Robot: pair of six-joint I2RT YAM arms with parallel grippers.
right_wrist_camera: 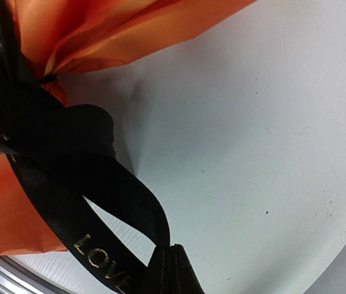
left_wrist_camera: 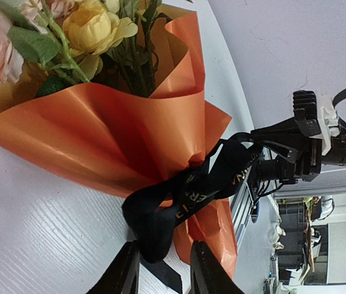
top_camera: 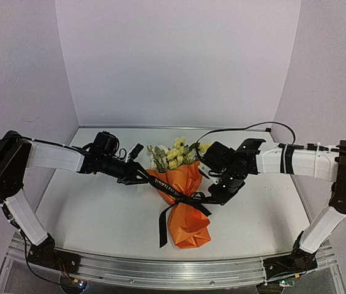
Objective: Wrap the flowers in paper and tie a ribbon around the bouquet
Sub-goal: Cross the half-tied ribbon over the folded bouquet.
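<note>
The ribbon (left_wrist_camera: pixel 154 226) lies between the narrowly parted left fingers (left_wrist_camera: pixel 124 275), another loop pinched by the right fingers (right_wrist_camera: pixel 176 275).

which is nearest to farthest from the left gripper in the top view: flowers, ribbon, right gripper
1. ribbon, right at the left gripper, running across the bouquet's waist
2. flowers, just past it toward the back wall
3. right gripper, on the bouquet's opposite side

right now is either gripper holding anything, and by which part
The right gripper pinches the ribbon by a loop end. The left gripper has another loop between its parted jaws; whether it grips cannot be told.
</note>
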